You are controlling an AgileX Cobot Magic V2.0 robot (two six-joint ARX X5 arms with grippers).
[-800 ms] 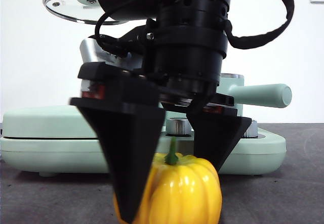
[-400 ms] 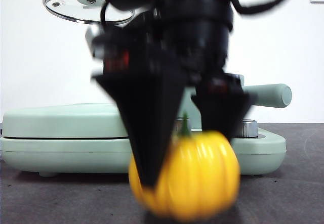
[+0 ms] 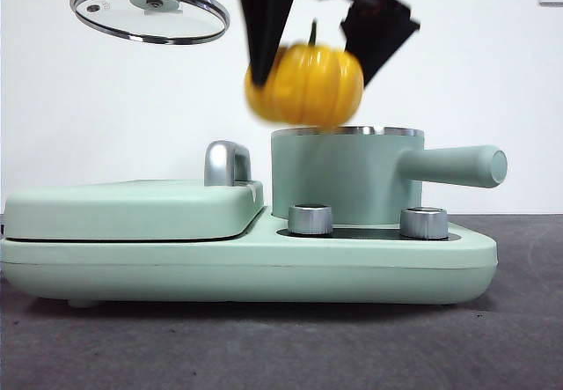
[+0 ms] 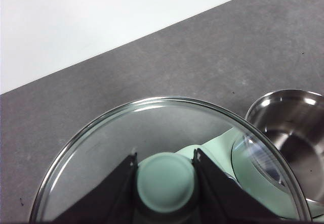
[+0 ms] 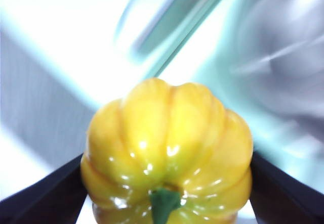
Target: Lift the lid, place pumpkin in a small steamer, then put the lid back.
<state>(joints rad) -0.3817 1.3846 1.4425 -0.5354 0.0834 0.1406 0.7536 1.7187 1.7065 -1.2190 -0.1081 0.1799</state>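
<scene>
My right gripper is shut on the yellow-orange pumpkin and holds it in the air just above the open rim of the small steamer, slightly to its left. The pumpkin fills the right wrist view between the two black jaws. My left gripper is shut on the mint-green knob of the glass lid and holds it high at the upper left of the front view. The steamer's steel inside shows in the left wrist view.
The steamer stands on a mint-green cooker base with two steel dials. A flat mint-green cover with a chrome handle takes the base's left half. The steamer's long handle points right. Dark table in front.
My right gripper has lifted the pumpkin from the table in front of the cooker up to just above the steamer's rim. The lid has stayed high at the left.
</scene>
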